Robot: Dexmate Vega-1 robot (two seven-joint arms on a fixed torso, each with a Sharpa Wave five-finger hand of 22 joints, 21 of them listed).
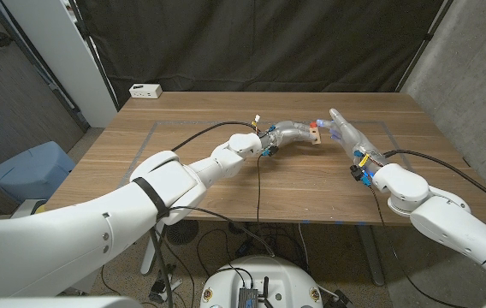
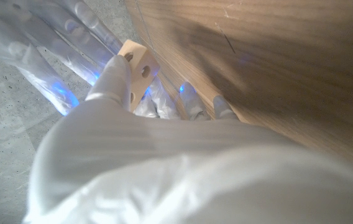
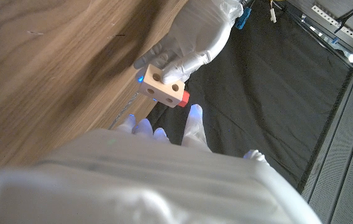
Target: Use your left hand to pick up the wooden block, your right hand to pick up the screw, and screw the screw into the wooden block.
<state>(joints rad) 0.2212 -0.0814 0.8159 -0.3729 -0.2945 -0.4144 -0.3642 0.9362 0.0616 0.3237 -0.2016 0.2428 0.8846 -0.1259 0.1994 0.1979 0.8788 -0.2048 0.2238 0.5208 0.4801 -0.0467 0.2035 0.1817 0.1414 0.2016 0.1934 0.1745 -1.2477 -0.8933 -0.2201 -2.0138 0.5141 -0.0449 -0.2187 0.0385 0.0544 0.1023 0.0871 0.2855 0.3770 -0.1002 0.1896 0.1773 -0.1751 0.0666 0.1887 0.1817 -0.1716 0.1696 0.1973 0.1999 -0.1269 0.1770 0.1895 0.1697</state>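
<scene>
My left hand point(image 1: 287, 133) holds the small wooden block point(image 1: 315, 135) a little above the table's point(image 1: 226, 171) middle. In the right wrist view the block point(image 3: 164, 84) shows round holes, and the red screw point(image 3: 183, 97) sticks out of one side face. The left hand point(image 3: 198, 31) grips the block from the left. My right hand point(image 1: 346, 137) stands just right of the block with its fingers stretched and spread, one fingertip point(image 3: 194, 115) close beside the screw head. In the left wrist view the block point(image 2: 138, 62) sits between my left hand point(image 2: 133, 155) and the right hand point(image 2: 46, 50).
A white power strip point(image 1: 145, 90) lies at the table's back left corner. A blue chair point(image 1: 29, 171) stands off the left edge. Black cables point(image 1: 256, 184) trail from both wrists across the table. A dark curtain hangs behind.
</scene>
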